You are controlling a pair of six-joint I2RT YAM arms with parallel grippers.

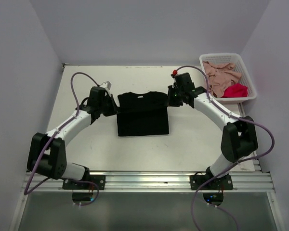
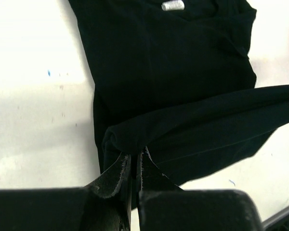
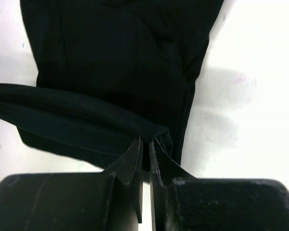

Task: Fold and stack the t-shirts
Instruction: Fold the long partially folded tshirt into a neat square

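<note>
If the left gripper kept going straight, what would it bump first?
The black shirt. The left gripper is shut on a fold of it, and more shirt lies straight ahead. Depth is hard to judge.

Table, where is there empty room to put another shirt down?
Two bare strips of table: one between the black shirt and the back wall, one between it and the metal rail. The middle is crowded: the left gripper and right gripper pinch the shirt. The basket holds a pink shirt and a red shirt.
</note>
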